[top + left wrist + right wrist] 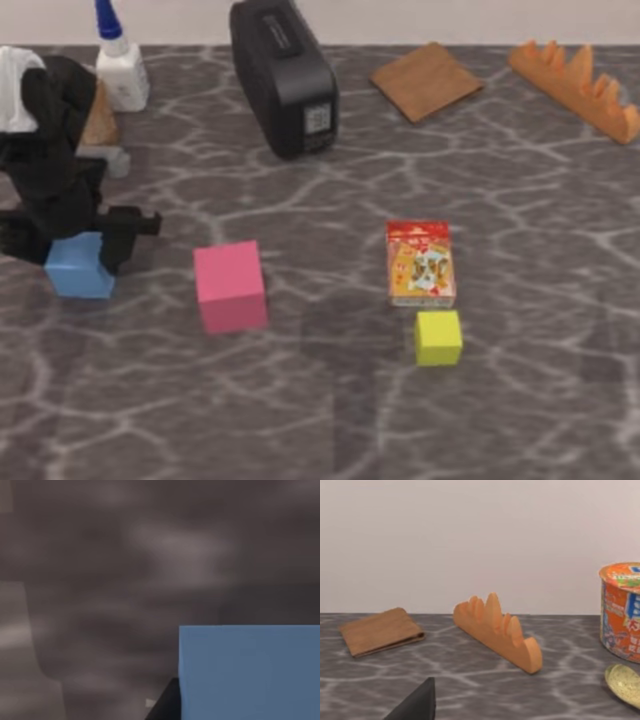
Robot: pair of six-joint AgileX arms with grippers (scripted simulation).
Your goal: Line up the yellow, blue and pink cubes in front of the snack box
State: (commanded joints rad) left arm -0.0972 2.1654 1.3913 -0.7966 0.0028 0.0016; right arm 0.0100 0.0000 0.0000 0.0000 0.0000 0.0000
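The left gripper (85,262) is sitting over the matte light-blue cube (78,268) at the table's left edge, well apart from the snack box (420,263); probably clamping it, though I cannot tell.

Left arm low at the table's left edge, left gripper (88,258) downward.

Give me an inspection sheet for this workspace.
Surface: dark marbled table.
Job's things: yellow cube directly in front of snack box; pink cube apart, left of it; blue cube far left.
Clutter: glue bottle, black device, brown square, orange rack, cup noodles.
Grippers: left gripper at the blue cube; right out of top view.
Cables: nothing seen.
Surroundings: plain pale wall.
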